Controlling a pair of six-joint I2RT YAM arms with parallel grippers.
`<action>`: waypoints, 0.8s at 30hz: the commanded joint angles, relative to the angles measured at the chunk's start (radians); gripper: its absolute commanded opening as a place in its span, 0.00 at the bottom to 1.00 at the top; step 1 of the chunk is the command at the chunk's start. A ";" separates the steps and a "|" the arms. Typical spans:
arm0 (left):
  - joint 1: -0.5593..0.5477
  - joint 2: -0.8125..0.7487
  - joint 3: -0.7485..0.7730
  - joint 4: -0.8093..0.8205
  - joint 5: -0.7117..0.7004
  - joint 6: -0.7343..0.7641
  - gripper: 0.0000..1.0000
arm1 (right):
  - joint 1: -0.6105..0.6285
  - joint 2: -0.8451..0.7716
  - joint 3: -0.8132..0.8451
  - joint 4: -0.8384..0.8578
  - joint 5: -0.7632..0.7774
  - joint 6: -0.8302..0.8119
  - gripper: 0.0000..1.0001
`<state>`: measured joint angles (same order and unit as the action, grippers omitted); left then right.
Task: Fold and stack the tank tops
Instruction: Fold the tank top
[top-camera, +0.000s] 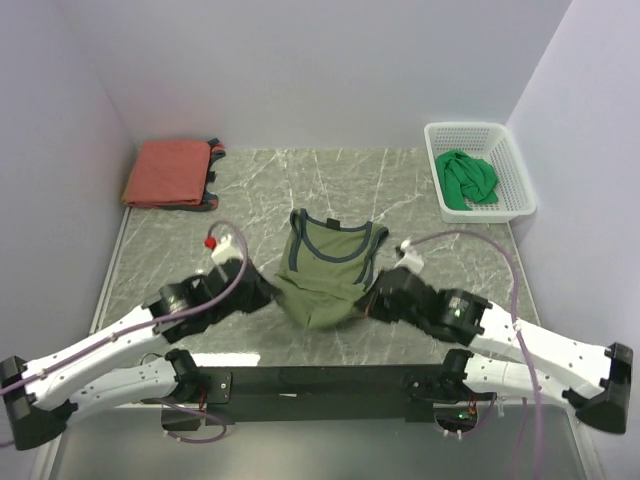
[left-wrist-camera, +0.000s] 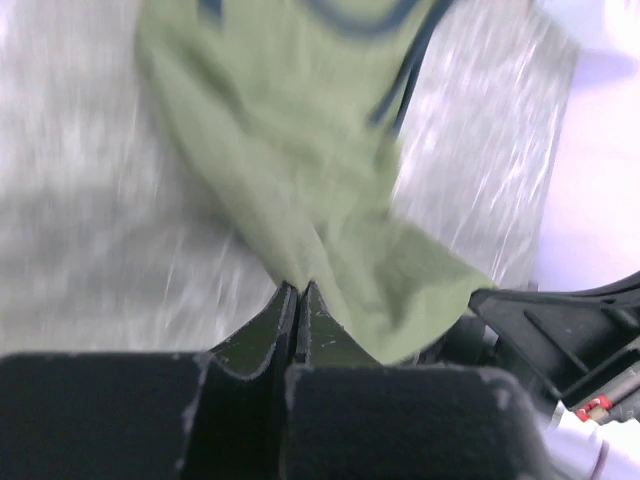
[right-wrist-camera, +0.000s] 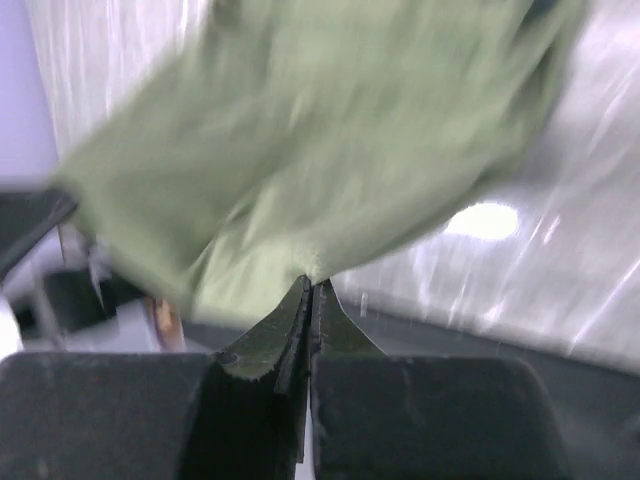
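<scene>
An olive green tank top (top-camera: 325, 268) with navy trim lies mid-table, its lower hem lifted off the marble between both arms. My left gripper (top-camera: 268, 292) is shut on the hem's left corner; in the left wrist view the cloth (left-wrist-camera: 300, 180) runs out from the pinched jaws of the gripper (left-wrist-camera: 298, 288). My right gripper (top-camera: 368, 296) is shut on the right corner, the olive cloth (right-wrist-camera: 320, 150) spreading from the tips of the gripper (right-wrist-camera: 312, 284). A folded rust-red tank top (top-camera: 168, 172) lies at the back left. A bright green tank top (top-camera: 468, 180) sits crumpled in the basket.
The white mesh basket (top-camera: 520, 190) stands at the back right against the wall. Grey walls close in the marble table (top-camera: 300, 190) on the left, back and right. The black base bar (top-camera: 320, 382) of the arms spans the near edge.
</scene>
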<state>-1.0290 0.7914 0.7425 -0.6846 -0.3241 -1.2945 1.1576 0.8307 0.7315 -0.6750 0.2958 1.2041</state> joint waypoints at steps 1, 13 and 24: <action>0.145 0.118 0.104 0.132 0.009 0.185 0.00 | -0.195 0.045 0.060 0.104 -0.076 -0.216 0.00; 0.573 0.768 0.522 0.589 0.368 0.373 0.00 | -0.741 0.508 0.367 0.307 -0.340 -0.495 0.00; 0.707 1.318 0.923 0.704 0.671 0.397 0.55 | -0.960 0.846 0.552 0.351 -0.437 -0.544 0.56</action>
<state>-0.3542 2.0727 1.6089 -0.0616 0.1913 -0.9192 0.2173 1.6638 1.2144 -0.3435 -0.1219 0.6983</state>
